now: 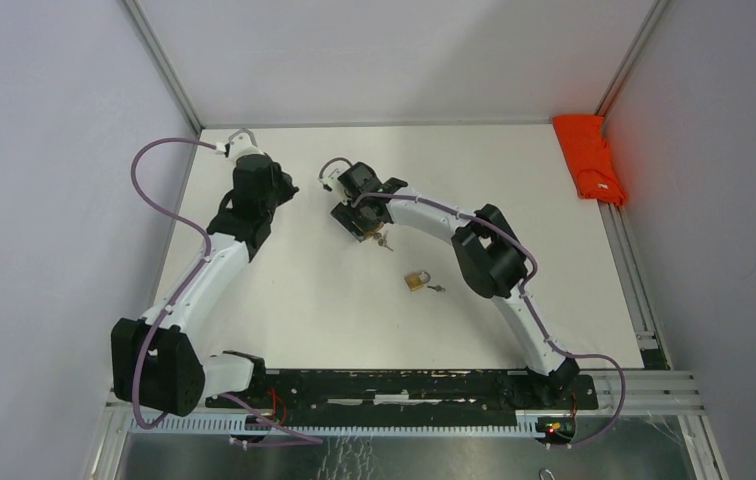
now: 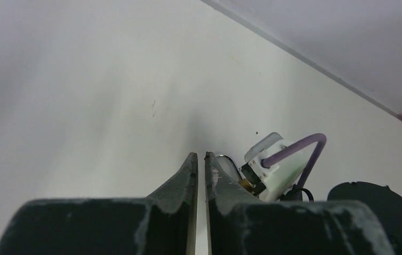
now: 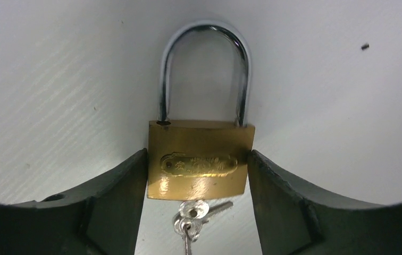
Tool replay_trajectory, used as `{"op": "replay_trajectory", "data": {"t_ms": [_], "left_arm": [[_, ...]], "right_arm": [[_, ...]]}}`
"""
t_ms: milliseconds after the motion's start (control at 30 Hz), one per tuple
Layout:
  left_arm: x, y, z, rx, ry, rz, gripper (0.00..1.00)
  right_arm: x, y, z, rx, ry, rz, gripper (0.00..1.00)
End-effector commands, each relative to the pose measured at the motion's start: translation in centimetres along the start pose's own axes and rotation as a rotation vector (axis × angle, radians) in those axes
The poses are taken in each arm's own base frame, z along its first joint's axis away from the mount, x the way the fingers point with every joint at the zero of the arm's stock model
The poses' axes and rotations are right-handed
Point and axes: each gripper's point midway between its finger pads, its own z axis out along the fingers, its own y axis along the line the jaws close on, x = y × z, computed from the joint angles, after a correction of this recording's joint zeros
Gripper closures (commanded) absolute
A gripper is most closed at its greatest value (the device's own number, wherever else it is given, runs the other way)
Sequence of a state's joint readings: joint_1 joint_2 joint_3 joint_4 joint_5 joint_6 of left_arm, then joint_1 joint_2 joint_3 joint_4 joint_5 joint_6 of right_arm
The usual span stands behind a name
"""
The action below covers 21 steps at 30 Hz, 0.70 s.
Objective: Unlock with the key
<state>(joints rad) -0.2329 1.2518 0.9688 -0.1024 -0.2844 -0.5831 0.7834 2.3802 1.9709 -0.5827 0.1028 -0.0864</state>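
Right fingers (image 3: 196, 180) clamp the brass padlock (image 3: 199, 159) by its flanks, shackle toward twelve o'clock, keys (image 3: 191, 220) hanging at six; left fingers (image 2: 199, 175), nearly closed and empty, wait at nine o'clock.

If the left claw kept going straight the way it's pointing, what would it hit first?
Probably the right arm's white cable connector just off its line, otherwise bare white tabletop; depth is unclear. The left claw looks almost closed and empty.
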Motion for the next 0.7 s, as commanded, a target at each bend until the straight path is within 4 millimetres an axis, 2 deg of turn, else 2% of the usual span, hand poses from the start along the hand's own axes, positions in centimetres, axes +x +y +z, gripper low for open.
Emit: {"op": "replay_trajectory", "data": {"t_ms": [0,167,400,667], "left_arm": [[0.5,-0.9,0.7,0.046,0.016,0.002,0.87],[1.3,-1.4,1.2,0.072,0.047,0.008,0.89],[2.0,-2.5,1.5,0.139,0.074,0.017,0.89],[3.0,-3.0,1.9,0.168,0.108,0.021,0.92]], "right_arm": [[7.9,0.4,0.8,0.024,0.216,-0.015,0.31],[8.5,0.5,0.7,0.016,0.226,0.003,0.36],[5.1,1.0,-1.1,-0.123,0.085,0.105,0.38],[3.2,-1.1,-3.5,-0.357,-0.075,0.348,0.41]]}}
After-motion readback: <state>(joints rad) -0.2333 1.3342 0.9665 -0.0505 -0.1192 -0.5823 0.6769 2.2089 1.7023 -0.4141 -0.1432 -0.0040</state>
